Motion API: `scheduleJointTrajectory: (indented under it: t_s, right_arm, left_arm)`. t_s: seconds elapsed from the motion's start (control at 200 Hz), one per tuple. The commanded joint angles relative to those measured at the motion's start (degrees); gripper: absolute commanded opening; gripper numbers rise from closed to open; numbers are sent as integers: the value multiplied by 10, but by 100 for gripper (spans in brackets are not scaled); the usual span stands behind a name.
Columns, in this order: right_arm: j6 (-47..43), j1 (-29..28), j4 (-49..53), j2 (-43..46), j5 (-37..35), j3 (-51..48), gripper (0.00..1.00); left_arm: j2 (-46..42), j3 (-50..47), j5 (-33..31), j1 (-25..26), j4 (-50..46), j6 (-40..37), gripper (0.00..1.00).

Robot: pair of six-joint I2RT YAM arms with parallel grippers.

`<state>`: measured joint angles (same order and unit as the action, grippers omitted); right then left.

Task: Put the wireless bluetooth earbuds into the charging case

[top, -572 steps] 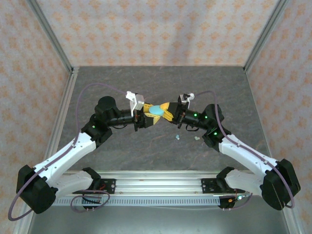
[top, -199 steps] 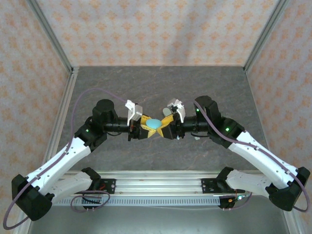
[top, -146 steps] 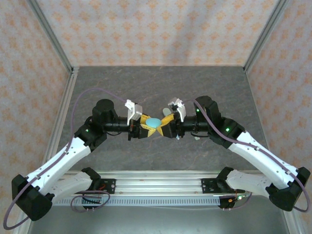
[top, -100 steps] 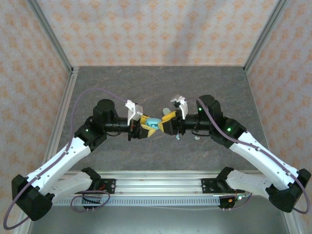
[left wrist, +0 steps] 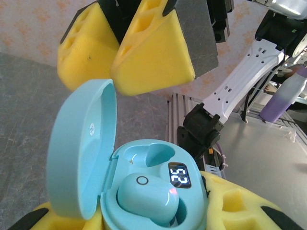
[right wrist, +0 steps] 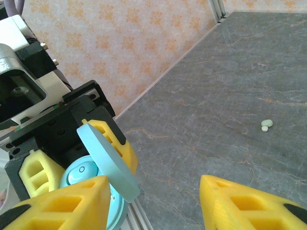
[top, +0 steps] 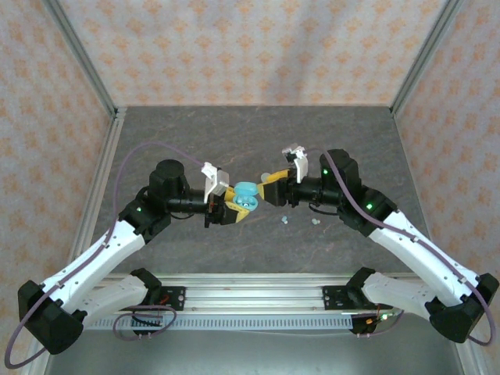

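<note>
The left pincer is partly closed around the mint-blue charging case, held over the middle of the bench with its lid swung open; the right pincer stands at the case's 2 o'clock, yellow pads apart, gripping nothing. The left pads are mostly cut off at the edge of the wrist view, and two loose earbuds on the bench at the case's 4 o'clock are too small to make out. One pale blue earbud sits in the case, red light showing, beside an empty well.
</note>
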<state>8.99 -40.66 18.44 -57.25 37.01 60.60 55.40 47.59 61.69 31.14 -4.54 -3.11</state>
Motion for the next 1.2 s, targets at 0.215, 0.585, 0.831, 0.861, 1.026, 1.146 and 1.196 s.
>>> scheduleJointTrajectory:
  t_s: [0.215,0.585,0.831,0.861,1.026,1.146,1.196]
  right_arm:
    - [35,6,1,28,-22,-13,53]
    - [4,-20,-13,38,35,-46,64]
    - [-47,-48,2,13,30,-34,73]
    - [-51,-48,2,11,29,-32,73]
    - [-71,-49,3,7,13,-25,74]
    - [-82,-49,8,6,-30,-16,72]
    - [-85,-48,3,7,-36,-15,70]
  left_arm:
    - [6,5,-13,3,27,-2,1]
    - [9,3,-18,-3,35,8,1]
    - [12,5,-4,-4,35,13,0]
    - [12,5,-3,-4,35,12,0]
    - [11,7,0,-4,30,10,0]
    - [12,8,5,-4,29,9,0]
    - [14,9,9,-5,28,8,0]
